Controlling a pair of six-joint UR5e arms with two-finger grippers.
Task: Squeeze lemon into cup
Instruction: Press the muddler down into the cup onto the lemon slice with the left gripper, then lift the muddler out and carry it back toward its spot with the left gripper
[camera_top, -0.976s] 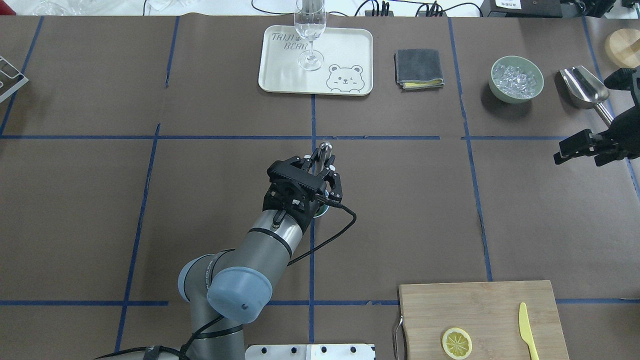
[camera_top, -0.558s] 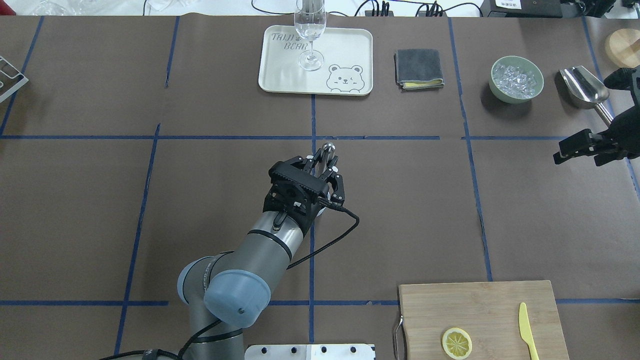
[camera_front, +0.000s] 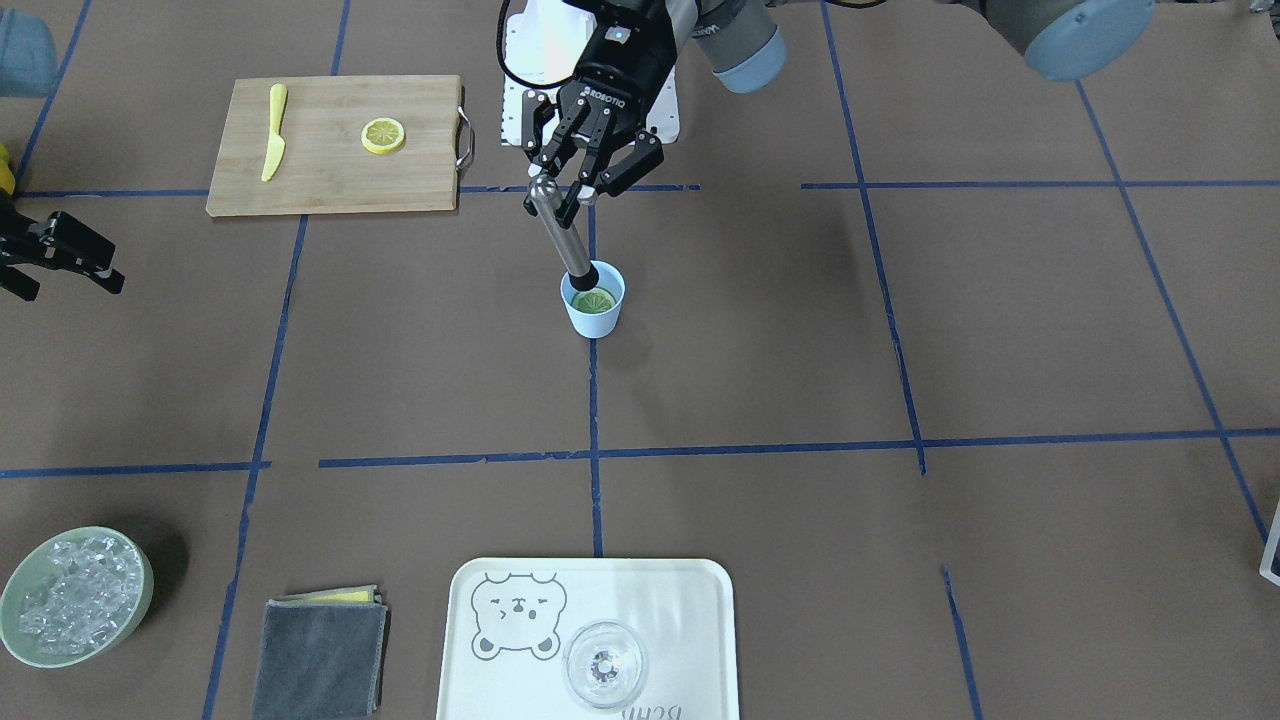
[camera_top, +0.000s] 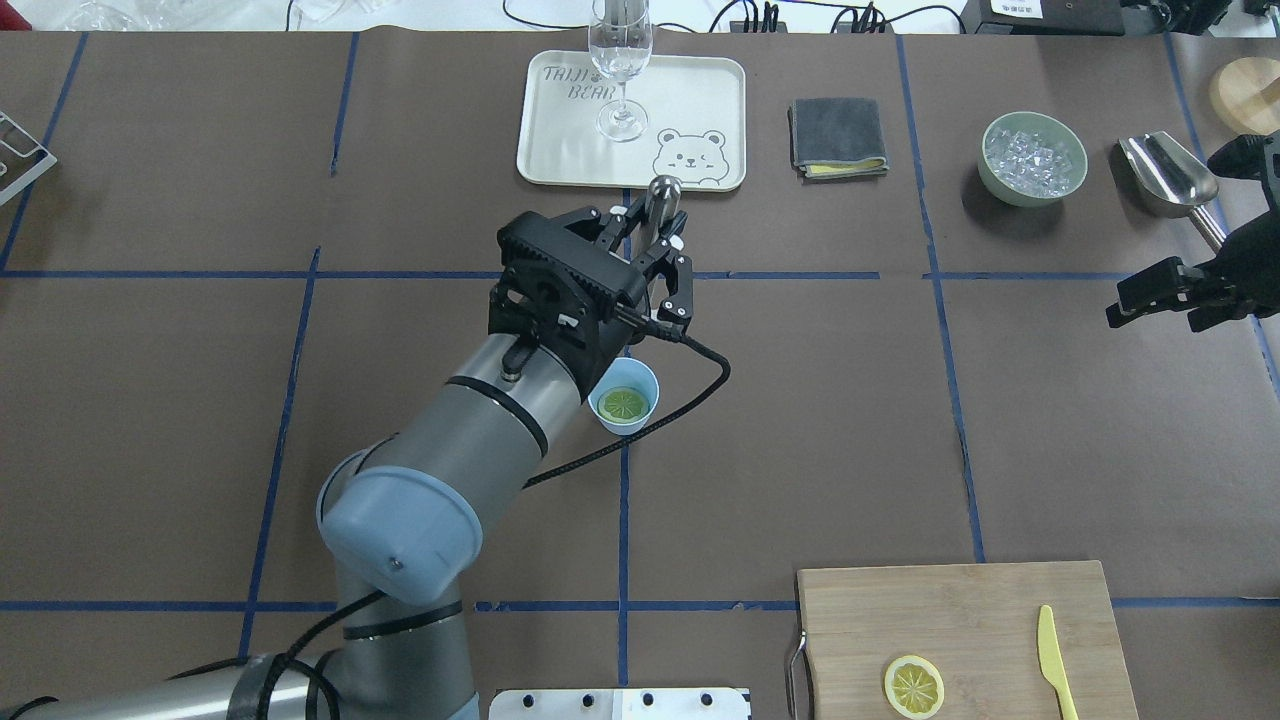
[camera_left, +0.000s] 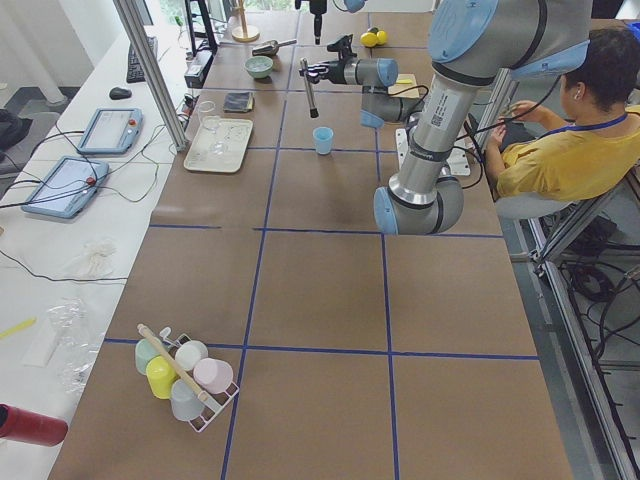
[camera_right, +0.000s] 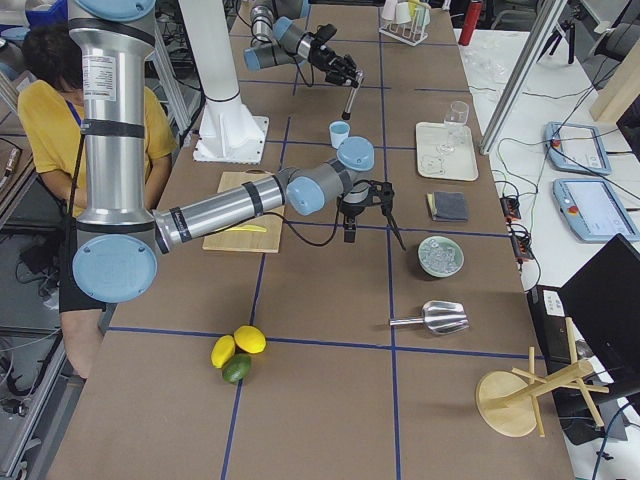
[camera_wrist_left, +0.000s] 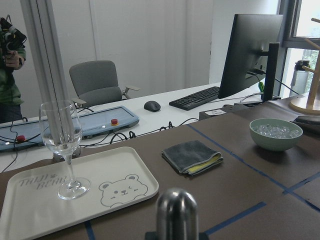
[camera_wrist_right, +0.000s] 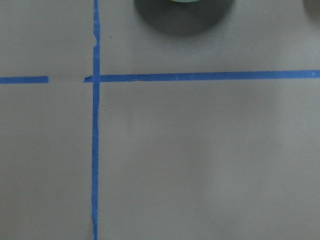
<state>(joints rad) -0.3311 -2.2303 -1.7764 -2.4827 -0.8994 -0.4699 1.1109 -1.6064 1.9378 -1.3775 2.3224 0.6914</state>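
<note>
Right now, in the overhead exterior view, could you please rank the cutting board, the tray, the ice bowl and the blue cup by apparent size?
Largest to smallest, as they look:
1. cutting board, though the frame edge crops it
2. tray
3. ice bowl
4. cup
The board lies nearer the camera than the tray, so their true order is unsure.

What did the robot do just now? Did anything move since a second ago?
The left gripper, still shut on the metal muddler, lifted it up out of the cup, so the lemon slice inside now shows. The right gripper, the other slice on the cutting board and the glass stayed put.
</note>
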